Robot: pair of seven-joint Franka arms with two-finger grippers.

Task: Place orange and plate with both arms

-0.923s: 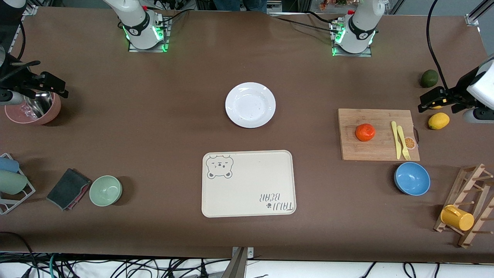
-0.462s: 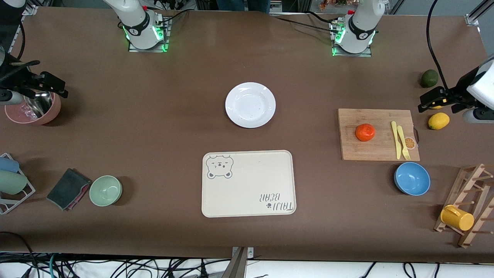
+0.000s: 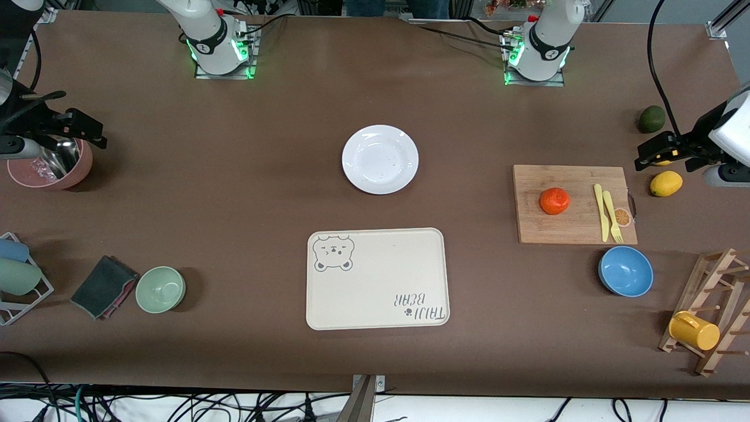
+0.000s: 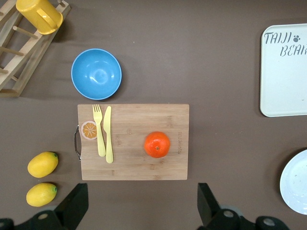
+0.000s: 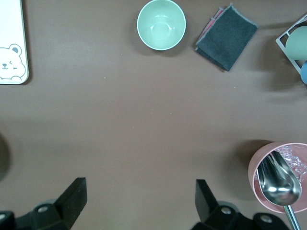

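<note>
Nothing is grasped yet: the orange (image 3: pixel 554 200) sits on the cutting board (image 3: pixel 574 228), the plate (image 3: pixel 380 159) mid-worktop, while the left pincer (image 3: pixel 655 150) and right pincer (image 3: pixel 79 130) hang released at the worktop's ends, so reaching comes next.

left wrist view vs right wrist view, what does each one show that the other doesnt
Only the left wrist view shows the orange on the cutting board, yellow fork and knife, blue bowl, two lemons, and the plate edge. Only the right wrist view shows the green bowl, folded grey cloth, and pink bowl holding a metal scoop. Both catch part of the cream bear tray and their own open pincer.
</note>
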